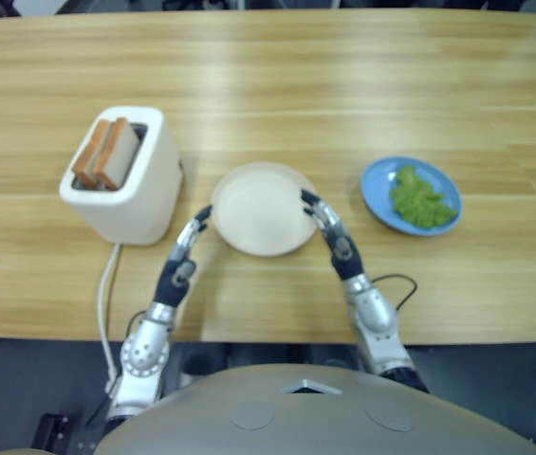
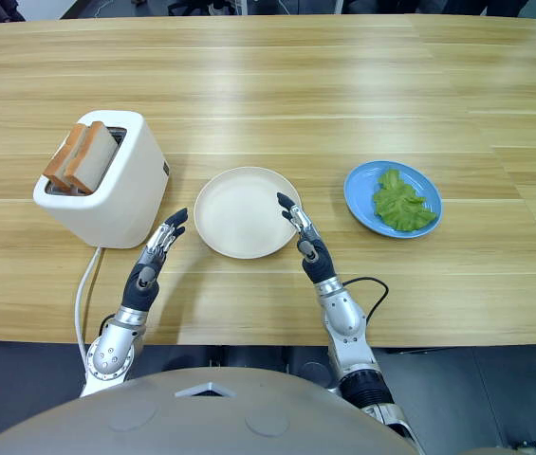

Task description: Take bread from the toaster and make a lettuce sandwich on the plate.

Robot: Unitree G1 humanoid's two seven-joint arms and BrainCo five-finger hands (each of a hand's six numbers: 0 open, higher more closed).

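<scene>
Left hand (image 2: 150, 263), fingers straight and empty, hovers beside the toaster (image 2: 125, 199), whose two light, crumbly bread slices (image 2: 80, 154) look best pinched gently at their raised tops.

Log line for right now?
bread: in toaster | lettuce: on blue dish | left hand: open, beside plate | right hand: open

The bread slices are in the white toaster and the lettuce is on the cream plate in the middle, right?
Not quite. The left eye view shows the green lettuce lying on the small blue plate at the right; the round cream plate in the middle is bare. The brown bread slices do stand in the white toaster.
</scene>
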